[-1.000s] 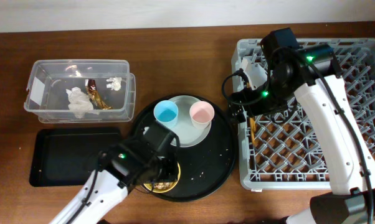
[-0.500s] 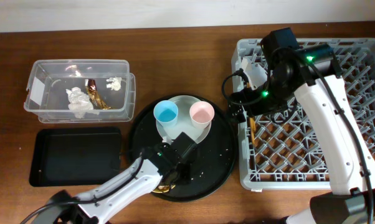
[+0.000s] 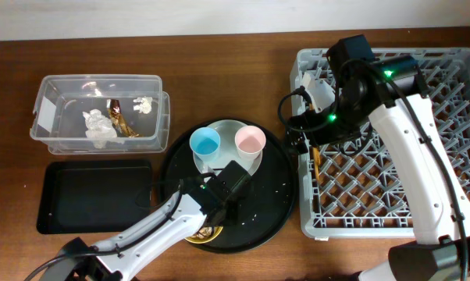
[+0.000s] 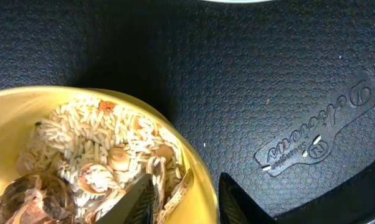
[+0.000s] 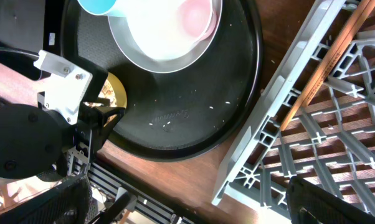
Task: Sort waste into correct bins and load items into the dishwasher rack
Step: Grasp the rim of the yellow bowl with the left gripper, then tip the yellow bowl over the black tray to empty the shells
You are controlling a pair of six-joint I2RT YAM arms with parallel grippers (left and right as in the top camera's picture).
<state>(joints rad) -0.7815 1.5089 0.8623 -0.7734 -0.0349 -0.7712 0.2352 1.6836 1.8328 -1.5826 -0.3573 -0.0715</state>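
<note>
The yellow bowl (image 3: 197, 232) (image 4: 199, 177) holds beige food scraps (image 4: 94, 143) with rice and sits at the front of the round black tray (image 3: 274, 203). My left gripper (image 3: 219, 212) (image 4: 186, 202) is open and straddles the bowl's rim, one finger inside and one outside. The blue cup (image 3: 204, 143) and pink cup (image 3: 250, 140) stand on the grey plate (image 3: 229, 129). My right gripper (image 3: 304, 134) (image 5: 187, 211) is open and empty above the left edge of the dishwasher rack (image 3: 391, 156). A gold utensil (image 3: 316, 164) lies in the rack.
The clear tub (image 3: 102, 78) at the back left holds white tissue (image 3: 98, 126) and a foil wrapper (image 3: 122, 121). The flat black tray (image 3: 94, 195) lies in front of it. Rice crumbs dot the round tray (image 4: 237, 74).
My left arm has moved down toward the round tray and its fingers now sit over the bowl's rim. The plate with the cups has shifted slightly left. The right arm has not moved.
</note>
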